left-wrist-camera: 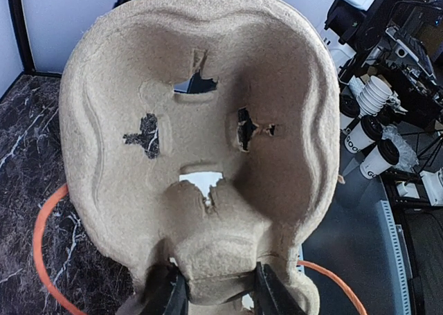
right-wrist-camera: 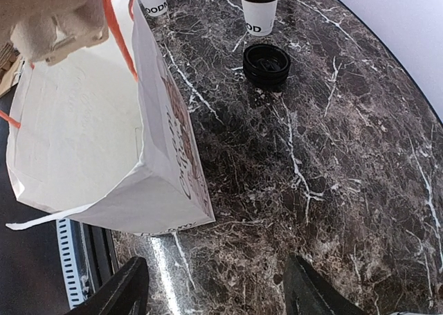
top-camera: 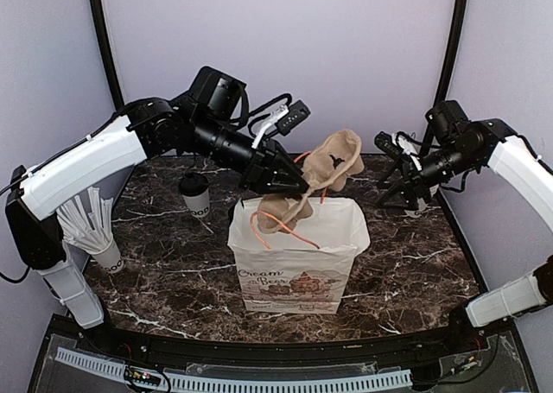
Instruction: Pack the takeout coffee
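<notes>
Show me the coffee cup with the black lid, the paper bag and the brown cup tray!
takeout coffee (top-camera: pixel 198 203): top view, on its white side under the lid.
paper bag (top-camera: pixel 294 272): top view, on its printed front wall.
cup tray (left-wrist-camera: pixel 201 145): left wrist view, on the flat middle between its holes.

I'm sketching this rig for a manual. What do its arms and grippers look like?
The left arm and right arm have smooth white shells on the long links, with black joints and wrists. Thin black cables loop beside each wrist. The left gripper and right gripper are black, each with two tapering fingers. I can see small white markings on the black wrist-camera housings.
</notes>
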Controlling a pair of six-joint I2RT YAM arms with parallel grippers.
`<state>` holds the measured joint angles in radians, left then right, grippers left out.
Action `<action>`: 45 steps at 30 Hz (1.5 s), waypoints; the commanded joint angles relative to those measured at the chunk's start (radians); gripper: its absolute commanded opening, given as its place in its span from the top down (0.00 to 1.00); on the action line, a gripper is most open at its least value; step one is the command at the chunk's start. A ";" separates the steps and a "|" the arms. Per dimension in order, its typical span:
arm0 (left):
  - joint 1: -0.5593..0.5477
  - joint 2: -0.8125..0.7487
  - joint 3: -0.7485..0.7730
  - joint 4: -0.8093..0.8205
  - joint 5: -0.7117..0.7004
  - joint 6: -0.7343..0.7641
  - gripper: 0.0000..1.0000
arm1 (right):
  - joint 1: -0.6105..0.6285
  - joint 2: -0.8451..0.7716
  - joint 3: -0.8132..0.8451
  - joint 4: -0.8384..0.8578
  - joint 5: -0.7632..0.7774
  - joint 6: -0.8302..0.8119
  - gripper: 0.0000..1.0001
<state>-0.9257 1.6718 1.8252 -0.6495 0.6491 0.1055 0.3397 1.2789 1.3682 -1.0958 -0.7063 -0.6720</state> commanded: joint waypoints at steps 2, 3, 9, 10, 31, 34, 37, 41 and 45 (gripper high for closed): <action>-0.043 0.015 0.041 -0.080 -0.070 0.055 0.69 | -0.009 -0.018 -0.021 0.045 -0.020 0.011 0.32; -0.048 0.016 0.042 -0.098 -0.086 0.061 0.69 | -0.010 -0.018 -0.023 0.046 -0.023 0.010 0.32; -0.059 0.007 0.044 -0.163 -0.120 0.067 0.71 | -0.010 -0.018 -0.046 0.058 -0.026 0.012 0.32; -0.059 0.006 0.045 -0.170 -0.124 0.067 0.71 | -0.010 -0.019 -0.048 0.059 -0.026 0.012 0.32; -0.103 0.104 0.078 -0.394 -0.186 0.120 0.74 | -0.010 -0.041 -0.117 0.077 -0.048 -0.001 0.32; -0.108 0.121 0.077 -0.409 -0.200 0.120 0.74 | -0.010 -0.043 -0.129 0.083 -0.050 -0.003 0.32; -0.115 0.135 0.072 -0.420 -0.224 0.117 0.74 | -0.010 -0.044 -0.135 0.083 -0.050 -0.004 0.32; -0.121 0.159 0.065 -0.441 -0.253 0.106 0.74 | -0.010 -0.044 -0.144 0.087 -0.053 -0.007 0.32; -0.130 0.190 0.060 -0.460 -0.280 0.085 0.74 | -0.010 -0.046 -0.152 0.093 -0.057 -0.008 0.32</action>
<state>-1.0420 1.8378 1.8801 -1.0527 0.3996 0.2035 0.3328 1.2530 1.2304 -1.0298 -0.7410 -0.6731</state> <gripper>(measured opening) 0.284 0.678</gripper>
